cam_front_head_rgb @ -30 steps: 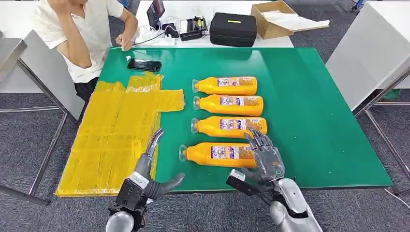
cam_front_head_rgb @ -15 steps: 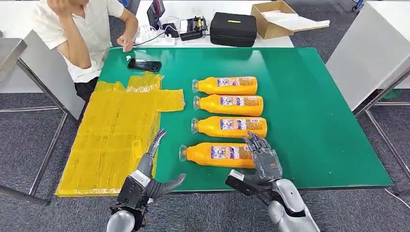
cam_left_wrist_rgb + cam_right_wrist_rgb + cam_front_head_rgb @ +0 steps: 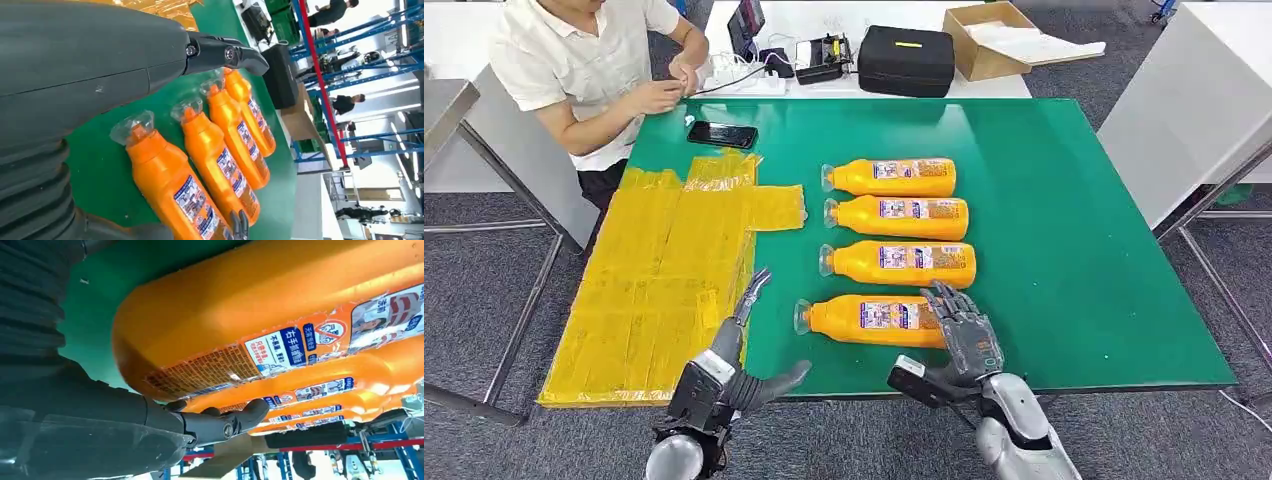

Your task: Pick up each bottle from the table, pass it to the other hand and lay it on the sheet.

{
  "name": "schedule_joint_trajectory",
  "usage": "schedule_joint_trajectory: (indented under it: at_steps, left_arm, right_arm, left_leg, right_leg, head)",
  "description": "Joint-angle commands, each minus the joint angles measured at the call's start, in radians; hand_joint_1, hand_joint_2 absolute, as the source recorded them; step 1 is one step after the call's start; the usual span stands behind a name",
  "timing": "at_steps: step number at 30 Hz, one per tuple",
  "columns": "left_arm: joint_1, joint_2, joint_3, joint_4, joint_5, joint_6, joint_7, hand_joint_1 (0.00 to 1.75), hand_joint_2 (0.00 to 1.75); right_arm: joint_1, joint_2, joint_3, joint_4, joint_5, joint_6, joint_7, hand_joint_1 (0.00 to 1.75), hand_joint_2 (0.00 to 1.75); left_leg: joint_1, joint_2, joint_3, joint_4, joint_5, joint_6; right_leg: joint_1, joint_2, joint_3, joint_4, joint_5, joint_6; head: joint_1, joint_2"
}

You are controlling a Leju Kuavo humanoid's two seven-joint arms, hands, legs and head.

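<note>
Head view: four bottles lie in a row on counter point(image 3: 1064, 230).
Nearest bottle point(image 3: 874, 320): base under right hand point(image 3: 969, 330), fingers apart, no grip yet.
Left hand point(image 3: 734, 360): spread, empty, beside sheet point(image 3: 664, 270), prob. placed for handover.

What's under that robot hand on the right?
The right hand lies over the base end of the nearest orange bottle, which lies on the green table. The hand hides that end, so real contact stays unclear.

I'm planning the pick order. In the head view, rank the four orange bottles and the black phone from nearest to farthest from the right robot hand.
From the right robot hand:
1. Nearest bottle, at its fingers, front row.
2. Second bottle, just behind.
3. Third bottle, mid-table.
4. Farthest bottle, back of the row.
5. Black phone, far left, near the person.
</note>
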Motion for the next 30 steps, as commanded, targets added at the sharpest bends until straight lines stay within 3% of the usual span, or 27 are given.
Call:
schedule_joint_trajectory:
  at_steps: [1, 13, 17, 18, 19, 30]
  left_arm:
    - [-0.071, -0.028, -0.018, 0.063, 0.034, -0.015, 0.001, 0.0, 1.75]
    - [-0.083, -0.029, -0.015, 0.072, 0.072, -0.029, -0.01, 0.0, 1.75]
    - [-0.094, -0.027, -0.025, 0.094, 0.08, -0.037, -0.016, 0.0, 1.75]
    - [-0.095, -0.027, -0.026, 0.098, 0.08, -0.036, -0.016, 0.0, 1.75]
    - [-0.097, -0.026, -0.03, 0.102, 0.081, -0.037, -0.017, 0.0, 1.75]
    - [-0.091, -0.023, -0.036, 0.097, 0.088, -0.036, -0.023, 0.0, 1.75]
  right_arm:
    - [-0.152, 0.004, 0.05, 0.212, -0.018, 0.01, -0.006, 0.0, 1.75]
    - [-0.239, 0.012, 0.104, 0.315, 0.013, -0.005, 0.005, 0.0, 1.75]
    - [-0.264, -0.046, 0.164, 0.392, -0.01, 0.067, -0.022, 0.0, 1.75]
    - [-0.262, -0.059, 0.164, 0.4, -0.023, 0.06, -0.034, 1.08, 1.75]
    - [-0.268, -0.075, 0.181, 0.427, -0.036, 0.076, -0.051, 1.75, 1.75]
    - [-0.233, -0.123, 0.236, 0.409, -0.082, 0.079, -0.065, 1.75, 1.75]
  left_leg:
    - [0.0, 0.001, 0.002, 0.001, -0.001, 0.0]
    - [0.001, 0.002, 0.004, 0.0, -0.001, 0.0]
    - [0.001, 0.0, 0.002, 0.0, 0.0, 0.0]
    - [0.001, 0.0, 0.004, 0.0, 0.0, 0.0]
    - [0.0, -0.001, 0.002, 0.0, 0.0, 0.001]
    - [0.001, -0.005, 0.009, 0.0, 0.0, 0.0]
  right_leg:
    - [0.001, 0.0, 0.003, 0.0, 0.0, -0.003]
    - [0.001, 0.0, 0.005, 0.0, -0.001, -0.004]
    - [0.001, -0.001, 0.003, -0.001, 0.0, -0.002]
    - [0.002, -0.002, 0.005, -0.001, -0.001, -0.004]
    - [0.001, -0.003, 0.004, -0.001, 0.0, -0.002]
    - [0.002, -0.007, 0.01, -0.002, -0.001, -0.004]
  head:
    - [0.0, 0.0]
    - [0.0, 0.0]
    - [0.0, 0.0]
    - [0.0, 0.0]
    - [0.0, 0.0]
    - [0.0, 0.0]
